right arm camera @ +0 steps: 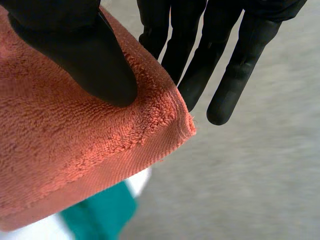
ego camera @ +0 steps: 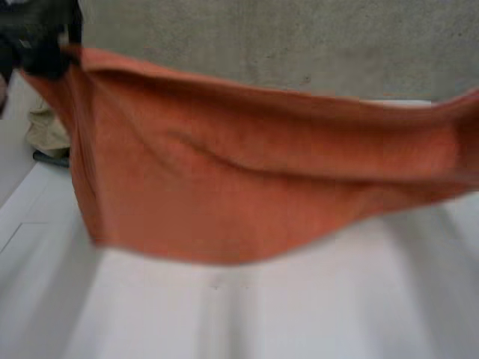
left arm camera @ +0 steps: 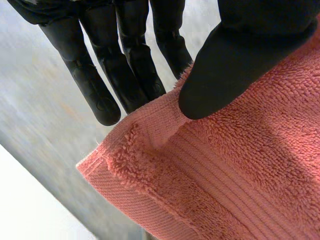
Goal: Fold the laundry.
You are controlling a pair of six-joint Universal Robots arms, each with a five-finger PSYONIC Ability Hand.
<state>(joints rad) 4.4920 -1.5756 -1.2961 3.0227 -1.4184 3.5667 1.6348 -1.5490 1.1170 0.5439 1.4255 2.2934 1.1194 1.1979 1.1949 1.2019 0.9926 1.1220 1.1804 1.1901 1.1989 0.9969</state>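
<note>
White tabletop (ego camera: 224,314) lies nearest you, bare below the cloth. Over it hangs the orange towel (ego camera: 247,187), lifted and spread wide between the two hands, its lower edge drooping towards the table and its top edge sagging in the middle. At one top corner your left hand (left arm camera: 225,75) pinches the towel, thumb pressed on the pile and straight fingers behind it. At the other top corner the right hand (right arm camera: 85,55) grips the same way, thumb on top just inside the hem. A teal object (right arm camera: 102,215) lies below that corner; I cannot tell what it is. Farthest off is the grey wall (ego camera: 299,45).

Expect the towel to be soft and limp, fairly light and not fragile. It will not keep a shape by itself, so the sag suggests you need tension to get a straight fold. The looped pile should give the fingers good friction. Your best hold is likely where you already are: the corners, on the flatter woven band by the hem.
</note>
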